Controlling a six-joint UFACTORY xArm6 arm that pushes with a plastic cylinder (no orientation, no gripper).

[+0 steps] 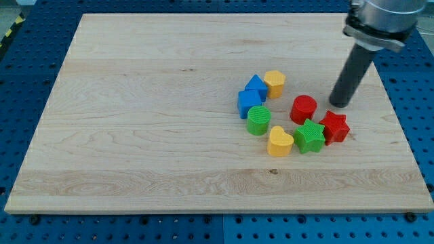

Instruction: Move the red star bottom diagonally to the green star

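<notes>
The red star [335, 127] lies on the wooden board at the view's right, touching the right side of the green star [310, 135]. My tip [341, 104] stands just above the red star in the view, a small gap apart, and to the right of the red cylinder [304, 108].
A yellow heart [279, 141] sits left of the green star. A green cylinder [258, 120], a blue cube [248, 103], a blue triangular block [255, 85] and a yellow block [274, 83] cluster further left. The board's right edge [400, 122] is near.
</notes>
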